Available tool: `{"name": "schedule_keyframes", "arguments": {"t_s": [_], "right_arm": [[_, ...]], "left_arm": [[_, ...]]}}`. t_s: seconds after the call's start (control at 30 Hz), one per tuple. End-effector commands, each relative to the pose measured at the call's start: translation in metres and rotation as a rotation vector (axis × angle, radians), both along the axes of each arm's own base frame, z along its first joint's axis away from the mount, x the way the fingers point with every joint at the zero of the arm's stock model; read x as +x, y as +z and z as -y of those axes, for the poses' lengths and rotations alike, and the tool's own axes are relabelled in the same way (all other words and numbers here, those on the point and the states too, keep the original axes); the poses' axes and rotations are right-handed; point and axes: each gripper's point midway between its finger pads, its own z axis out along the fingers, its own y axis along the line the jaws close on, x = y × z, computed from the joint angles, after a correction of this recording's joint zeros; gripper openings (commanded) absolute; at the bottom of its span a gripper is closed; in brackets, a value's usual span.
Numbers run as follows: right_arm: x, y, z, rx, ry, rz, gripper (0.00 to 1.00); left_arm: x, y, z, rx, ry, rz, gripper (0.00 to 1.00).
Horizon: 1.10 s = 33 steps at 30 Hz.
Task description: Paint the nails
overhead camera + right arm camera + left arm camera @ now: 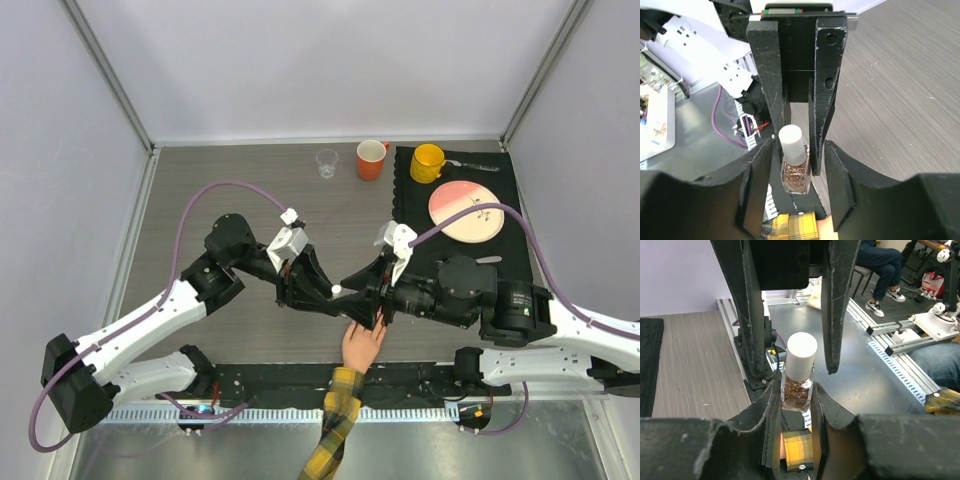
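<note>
polish bottle (799,377) is clamped by left gripper (797,397) | right gripper (799,150) fingers (839,182) are spread around white cap (801,354) | fake hand (362,345) is seen just beneath

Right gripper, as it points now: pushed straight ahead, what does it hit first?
Probably the white cap of the polish bottle, which sits between the fingers of the open right gripper; the left gripper holding it lies just beyond.

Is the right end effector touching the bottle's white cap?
Apart. The left wrist view shows gaps between the cap and both fingers of the open right end effector.
</note>
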Motion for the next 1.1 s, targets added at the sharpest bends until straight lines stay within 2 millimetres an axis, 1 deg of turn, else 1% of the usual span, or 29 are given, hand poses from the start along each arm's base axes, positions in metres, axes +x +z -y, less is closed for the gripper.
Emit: {"name": "schedule_keyframes", "arguments": {"t_s": [0.0,0.07,0.2,0.23,0.27,0.3,0.33,0.37,0.4,0.43,0.47,0.5,0.53,0.57,0.6,0.63,0.67,0.7,0.73,0.77,0.8,0.83,0.87,0.9,0.93,0.97,1.0,1.03,1.07], "right_arm": [[-0.005,0.016,-0.007,0.037,0.047,0.025,0.46],[-0.006,0.014,-0.008,0.030,0.052,0.027,0.44],[-0.004,0.011,-0.009,0.018,0.050,0.034,0.30],[-0.003,0.009,-0.009,0.014,0.044,0.034,0.21],[-0.003,0.009,-0.008,0.014,0.040,0.038,0.17],[0.000,0.005,-0.008,0.003,0.030,0.040,0.12],[0.003,0.003,-0.007,-0.006,0.007,0.040,0.03],[0.007,0.000,-0.007,-0.017,-0.011,0.040,0.01],[0.011,-0.004,-0.007,-0.030,-0.034,0.037,0.01],[0.019,-0.008,-0.006,-0.047,-0.083,0.040,0.01],[0.027,-0.020,-0.009,-0.093,-0.124,0.036,0.01],[0.034,-0.024,-0.010,-0.115,-0.164,0.035,0.01],[0.052,-0.030,-0.005,-0.147,-0.276,0.049,0.01],[0.063,-0.036,-0.002,-0.178,-0.356,0.058,0.01],[0.077,-0.049,-0.006,-0.222,-0.464,0.047,0.01],[0.085,-0.052,-0.002,-0.241,-0.587,0.067,0.01],[0.103,-0.054,0.024,-0.291,-0.807,0.121,0.01],[0.110,-0.056,0.015,-0.329,-0.896,0.148,0.01],[0.113,-0.056,0.013,-0.298,-0.964,0.124,0.01],[0.116,-0.057,0.014,-0.338,-1.001,0.158,0.01],[0.117,-0.050,0.005,-0.323,-0.999,0.153,0.01],[0.118,-0.054,-0.003,-0.344,-0.991,0.163,0.01],[0.118,-0.049,-0.013,-0.308,-0.970,0.146,0.01],[0.116,-0.055,-0.020,-0.324,-0.916,0.140,0.03],[0.114,-0.050,-0.021,-0.306,-0.883,0.131,0.11],[0.115,-0.048,-0.021,-0.306,-0.865,0.128,0.16],[0.111,-0.051,-0.024,-0.306,-0.807,0.104,0.22],[0.109,-0.042,-0.018,-0.274,-0.788,0.087,0.30],[0.107,-0.037,-0.015,-0.256,-0.767,0.079,0.34]], "left_arm": [[-0.007,0.012,-0.003,-0.043,-0.039,0.041,0.00],[-0.007,0.013,-0.004,-0.044,-0.039,0.042,0.00],[-0.002,0.015,-0.001,-0.052,0.002,0.055,0.00],[0.002,0.014,0.000,-0.053,0.026,0.065,0.00],[0.005,0.009,0.000,-0.024,0.051,0.050,0.00],[0.010,0.012,0.001,-0.041,0.081,0.091,0.00],[0.022,0.012,0.004,-0.035,0.159,0.091,0.00],[0.031,0.011,0.005,-0.029,0.218,0.093,0.00],[0.039,0.010,0.004,-0.025,0.267,0.096,0.00],[0.058,0.010,0.005,-0.021,0.374,0.102,0.00],[0.068,0.009,0.005,-0.017,0.430,0.105,0.00],[0.079,0.005,0.003,0.001,0.491,0.097,0.00],[0.090,0.004,0.001,0.006,0.557,0.116,0.00],[0.112,0.003,-0.005,0.023,0.687,0.119,0.00],[0.126,0.000,-0.011,0.041,0.779,0.114,0.00],[0.136,-0.005,-0.018,0.066,0.853,0.115,0.00],[0.155,-0.009,-0.029,0.091,0.974,0.124,0.00],[0.161,-0.012,-0.034,0.104,1.019,0.126,0.00],[0.165,-0.016,-0.038,0.123,1.049,0.127,0.00],[0.168,-0.016,-0.040,0.129,1.065,0.140,0.00],[0.168,-0.017,-0.040,0.133,1.065,0.143,0.00],[0.168,-0.017,-0.039,0.131,1.059,0.145,0.00],[0.167,-0.018,-0.038,0.133,1.051,0.144,0.00],[0.163,-0.018,-0.035,0.130,1.023,0.145,0.00],[0.162,-0.018,-0.034,0.130,1.012,0.142,0.00],[0.161,-0.017,-0.031,0.130,0.995,0.145,0.00],[0.152,-0.018,-0.025,0.127,0.938,0.144,0.00],[0.149,-0.019,-0.022,0.128,0.906,0.142,0.00],[0.142,-0.016,-0.018,0.122,0.859,0.143,0.00]]}}
